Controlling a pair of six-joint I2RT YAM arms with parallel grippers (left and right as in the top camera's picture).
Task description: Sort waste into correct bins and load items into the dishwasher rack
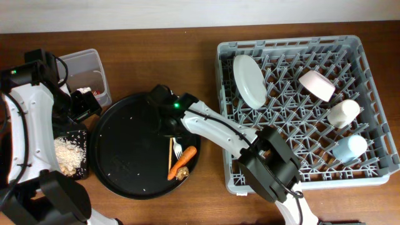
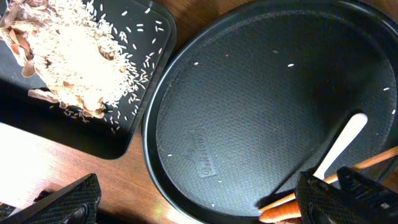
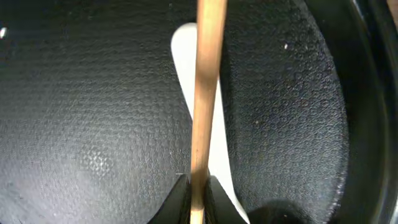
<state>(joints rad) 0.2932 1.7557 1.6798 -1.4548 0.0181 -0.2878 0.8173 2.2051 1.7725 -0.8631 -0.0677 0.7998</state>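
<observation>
Two cups (image 1: 344, 112) (image 1: 350, 148), one plate (image 1: 250, 80), one bowl (image 1: 317, 85)

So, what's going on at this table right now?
The right gripper reaches onto the round black tray and looks shut on a thin wooden stick that crosses over the white fork. The carrot lies close by. The left gripper hangs open near the flat black tray, which holds pale scraps. The plate, bowl, white cup and light blue cup already sit in the dishwasher rack.
</observation>
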